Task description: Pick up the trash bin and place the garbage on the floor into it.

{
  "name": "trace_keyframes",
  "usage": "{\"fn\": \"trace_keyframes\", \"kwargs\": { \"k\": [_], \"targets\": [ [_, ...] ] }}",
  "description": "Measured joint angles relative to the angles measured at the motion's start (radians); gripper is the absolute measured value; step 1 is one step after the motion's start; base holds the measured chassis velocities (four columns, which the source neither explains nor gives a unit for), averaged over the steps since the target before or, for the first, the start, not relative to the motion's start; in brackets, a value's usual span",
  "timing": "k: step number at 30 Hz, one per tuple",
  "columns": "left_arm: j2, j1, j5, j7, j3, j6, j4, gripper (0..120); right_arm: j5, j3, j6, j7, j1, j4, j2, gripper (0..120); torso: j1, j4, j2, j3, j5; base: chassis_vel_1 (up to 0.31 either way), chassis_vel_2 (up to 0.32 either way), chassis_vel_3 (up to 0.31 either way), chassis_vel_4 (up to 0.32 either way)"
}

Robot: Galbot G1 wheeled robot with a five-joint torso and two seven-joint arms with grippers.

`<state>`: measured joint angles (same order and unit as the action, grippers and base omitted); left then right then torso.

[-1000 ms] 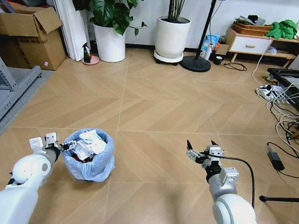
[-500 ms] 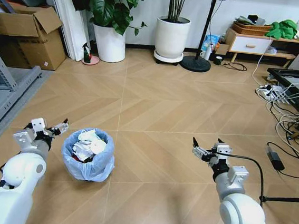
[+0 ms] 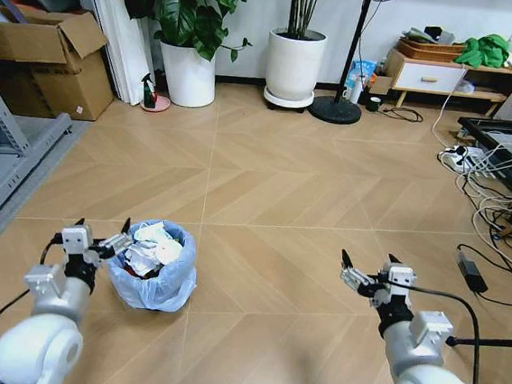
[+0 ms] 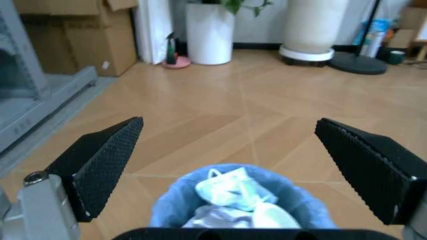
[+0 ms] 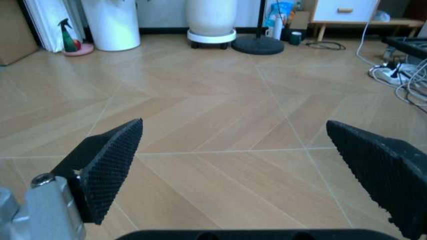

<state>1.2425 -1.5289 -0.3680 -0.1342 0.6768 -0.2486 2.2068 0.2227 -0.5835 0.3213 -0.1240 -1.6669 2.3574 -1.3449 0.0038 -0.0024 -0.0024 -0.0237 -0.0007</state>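
My left gripper [image 3: 102,236], jaws apart, sits just left of the bin [image 3: 151,277]; my right gripper [image 3: 365,270], also apart, hangs well off right.

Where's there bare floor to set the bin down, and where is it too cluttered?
Widest bare floor: between the trash bin and the plant pots, and between the bin and the open right gripper. Crowded: the right side, with cables and a power strip. The open left gripper hovers beside the bin, whose garbage fills it.
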Motion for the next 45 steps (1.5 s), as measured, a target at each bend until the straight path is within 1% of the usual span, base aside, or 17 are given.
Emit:
{"fn": "trace_keyframes", "kwargs": {
  "k": [2,4,6,7,12,15,17,23,26,31,45],
  "targets": [
    [0.014,-0.014,0.023,0.018,0.0,0.013,0.013,100,-0.005,0.0,-0.014,0.002,-0.014,0.016,-0.006,100,0.0,0.0001,0.0,0.0,-0.0002,0.0,0.0,0.0,0.0],
    [0.036,-0.036,0.039,0.03,-0.005,0.026,0.039,100,-0.02,0.0,-0.052,0.026,-0.035,0.032,-0.014,100,0.0,0.0001,0.0,0.0,-0.0002,0.0,0.0,0.0,0.0],
    [0.041,-0.041,0.042,0.03,-0.007,0.027,0.045,100,-0.026,-0.001,-0.066,0.035,-0.039,0.033,-0.017,100,0.0,0.0001,0.0,0.0,-0.0001,0.0,0.0,0.0,0.0],
    [0.052,-0.053,0.054,0.03,-0.01,0.027,0.057,100,-0.048,-0.001,-0.109,0.056,-0.05,0.035,-0.023,100,0.0,0.0001,0.0,0.0,-0.0001,0.0,0.0,0.0,0.0],
    [0.08,-0.084,0.097,0.014,-0.013,0.028,0.066,100,-0.11,0.001,-0.163,0.078,-0.074,0.047,-0.048,100,0.0,0.0001,0.0,0.0,-0.0003,0.0,0.0,0.0,0.0],
    [0.092,-0.099,0.107,0.006,-0.011,0.033,0.068,100,-0.138,0.002,-0.179,0.078,-0.081,0.05,-0.063,100,0.0,0.0002,0.0,0.0,-0.0003,0.0,0.0,0.0,0.0],
    [0.102,-0.11,0.102,0.022,-0.011,0.047,0.071,100,-0.171,0.001,-0.206,0.078,-0.087,0.05,-0.076,100,0.0,0.0003,0.0,0.0,-0.0002,0.0,0.0,0.0,0.0],
    [0.108,-0.11,0.069,0.058,-0.016,0.084,0.072,100,-0.183,0.009,-0.221,0.078,-0.096,0.055,-0.094,100,0.0,0.0002,0.0,0.0,-0.0001,0.0,0.0,0.0,0.0],
    [0.101,-0.097,0.038,0.093,-0.021,0.12,0.072,100,-0.19,0.029,-0.222,0.078,-0.106,0.07,-0.119,100,0.0,0.0001,0.0,0.0,-0.0002,0.0,0.0,0.0,0.0],
    [0.092,-0.091,0.036,0.091,-0.024,0.12,0.074,100,-0.2,0.034,-0.225,0.077,-0.109,0.071,-0.13,100,0.0,0.0001,0.0,0.0,-0.0002,0.0,0.0,0.0,0.0],
    [0.09,-0.09,0.039,0.086,-0.025,0.113,0.075,100,-0.203,0.034,-0.223,0.075,-0.109,0.072,-0.131,100,0.0,0.0001,0.0,0.0,-0.0002,0.0,0.0,0.0,0.0]
  ]
}}
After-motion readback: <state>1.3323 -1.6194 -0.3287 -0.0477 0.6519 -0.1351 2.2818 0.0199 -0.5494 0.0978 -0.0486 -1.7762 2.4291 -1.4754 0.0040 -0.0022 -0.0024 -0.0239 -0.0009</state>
